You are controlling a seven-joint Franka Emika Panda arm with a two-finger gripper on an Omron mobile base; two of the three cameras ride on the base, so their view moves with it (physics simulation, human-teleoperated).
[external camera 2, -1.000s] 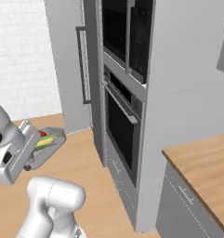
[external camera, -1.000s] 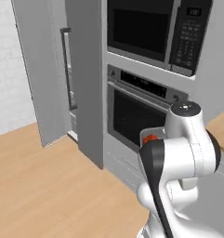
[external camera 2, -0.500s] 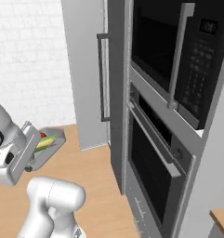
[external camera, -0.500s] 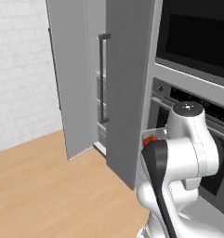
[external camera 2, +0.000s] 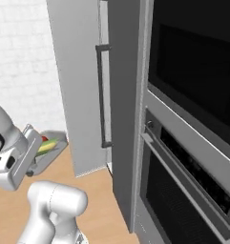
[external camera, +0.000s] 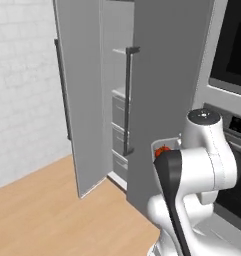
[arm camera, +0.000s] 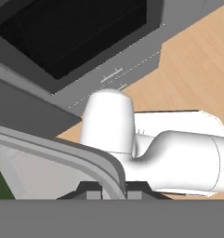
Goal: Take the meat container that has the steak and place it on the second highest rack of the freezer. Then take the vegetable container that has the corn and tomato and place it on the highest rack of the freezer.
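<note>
Carrying: the vegetable container [external camera 2: 46, 147] is held up by the gripper [arm camera: 114, 191], beside the arm and well apart from the freezer.
Contents: a red tomato [external camera: 162, 150] and a yellow-green piece, probably the corn [external camera 2: 47, 144], lie inside the grey tray.
Grip: in the hand view the two dark fingertips stand narrow on the container's curved rim [arm camera: 76, 155], one on each side of it, so the gripper is closed on the rim.
Freezer: the tall grey unit left of the oven; its door [external camera: 82, 95] stands open, and the drawers [external camera: 120, 130] and a shelf edge show in the gap behind it.
Racks: the upper racks are mostly hidden by the door and the side panel, so I cannot tell what already lies on them.
Progress: since the robot holds the vegetable container, I judge the steak part is probably done, but the pictures do not prove it.
Left: to bring the container to the opening, lift it to the highest rack and release it there.
Oven [external camera 2: 193, 181]: to the right of the freezer, closed.
</note>
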